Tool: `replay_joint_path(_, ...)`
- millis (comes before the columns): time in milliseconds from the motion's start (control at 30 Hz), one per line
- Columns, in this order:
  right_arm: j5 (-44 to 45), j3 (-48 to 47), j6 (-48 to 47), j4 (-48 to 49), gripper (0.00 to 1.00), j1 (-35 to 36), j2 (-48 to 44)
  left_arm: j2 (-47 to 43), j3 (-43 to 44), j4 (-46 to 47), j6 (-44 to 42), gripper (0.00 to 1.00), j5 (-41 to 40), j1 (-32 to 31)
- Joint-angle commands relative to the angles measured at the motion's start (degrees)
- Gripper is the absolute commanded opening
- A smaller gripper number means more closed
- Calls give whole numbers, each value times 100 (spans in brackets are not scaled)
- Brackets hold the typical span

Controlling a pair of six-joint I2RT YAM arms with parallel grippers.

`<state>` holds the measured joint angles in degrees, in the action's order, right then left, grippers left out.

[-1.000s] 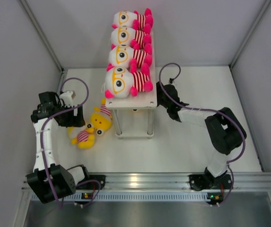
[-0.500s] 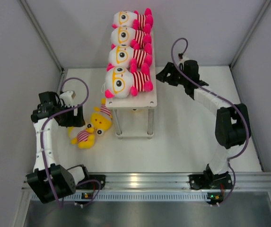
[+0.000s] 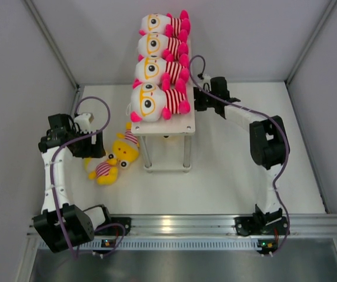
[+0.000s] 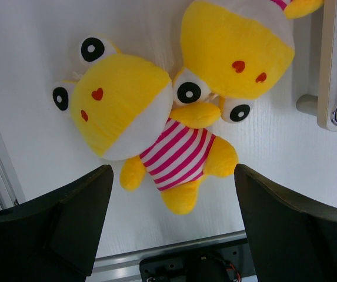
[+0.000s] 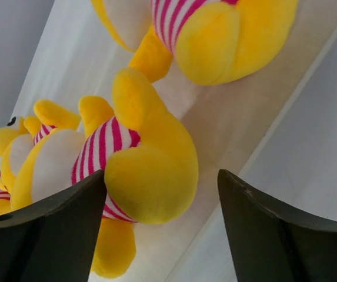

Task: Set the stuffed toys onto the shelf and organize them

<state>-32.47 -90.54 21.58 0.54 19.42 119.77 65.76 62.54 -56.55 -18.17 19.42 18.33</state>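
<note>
Several white-headed stuffed toys (image 3: 155,101) lie in a row on the top board of the white shelf (image 3: 183,124). Two yellow stuffed toys (image 3: 114,161) lie on the table left of the shelf's legs. My left gripper (image 3: 94,147) hovers open just left of them; its wrist view shows the striped yellow toy (image 4: 177,154) ahead of the open left gripper (image 4: 171,229). My right gripper (image 3: 196,101) is at the shelf's right edge. Its wrist view shows yellow toys (image 5: 147,158) lying on a lower board (image 5: 247,114), one between the spread fingers of the right gripper (image 5: 162,229), not gripped.
A shelf leg and foot (image 4: 334,111) stand right of the two yellow toys. Grey walls (image 3: 21,70) enclose the white table on three sides. An aluminium rail (image 3: 186,222) runs along the near edge by the arm bases.
The right arm swung out from the shelf's front right corner and came back in at the shelf's right edge, its jaws spreading wider. The left arm and the toys stayed still.
</note>
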Motion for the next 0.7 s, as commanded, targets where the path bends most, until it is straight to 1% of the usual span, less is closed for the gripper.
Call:
replay_joint_path(0, 4, -263, -260, 227, 73, 246, 56, -54, -14, 171, -99, 90, -17, -5)
replay_joint_path(67, 30, -87, -164, 394, 62, 273, 47, -45, -32, 171, -107, 90, -17, -5)
replay_joint_path(100, 56, -17, -137, 447, 42, 282, 3, -45, -40, 171, -99, 90, -17, -5)
replay_joint_path(167, 240, 308, -23, 613, 23, 299, -119, -54, -41, 180, -107, 90, 0, -13)
replay_joint_path(200, 345, 466, 38, 902, 5, 317, -329, -63, -40, 171, -99, 90, 9, -13)
replay_joint_path(233, 442, 876, 213, 1131, 0, 317, -461, -63, -40, 180, -116, 90, 18, -13)
replay_joint_path(267, 669, 1089, 319, 1342, 0, 334, -593, -63, -40, 171, -107, 90, 18, -13)
replay_joint_path(300, 811, 1309, 451, 1753, 0, 334, -864, -63, -49, 171, -99, 90, 18, -5)
replay_joint_path(333, 1099, 1720, 757, 1966, 0, 343, -998, -72, -41, 171, -107, 90, 18, -13)
replay_joint_path(367, 1276, 1933, 942, 2159, 0, 343, -1112, -63, -40, 180, -116, 90, 27, -5)
replay_joint_path(400, 1461, 2309, 1292, 2553, 0, 369, -1339, -72, -40, 171, -116, 90, 18, -13)
replay_joint_path(467, 1960, 2637, 1593, 2950, 0, 405, -1595, -72, -32, 180, -107, 90, 27, -5)
replay_joint_path(500, 2129, 2838, 1908, 3065, 0, 431, -1658, -63, -23, 171, -107, 90, 9, -5)
replay_joint_path(600, 2797, 3059, 2471, 3444, 0, 527, -1781, -63, -32, 180, -107, 90, 18, -5)
replay_joint_path(667, 3192, 3025, 2675, 3567, 0, 624, -1738, -54, -32, 171, -107, 90, 18, -13)
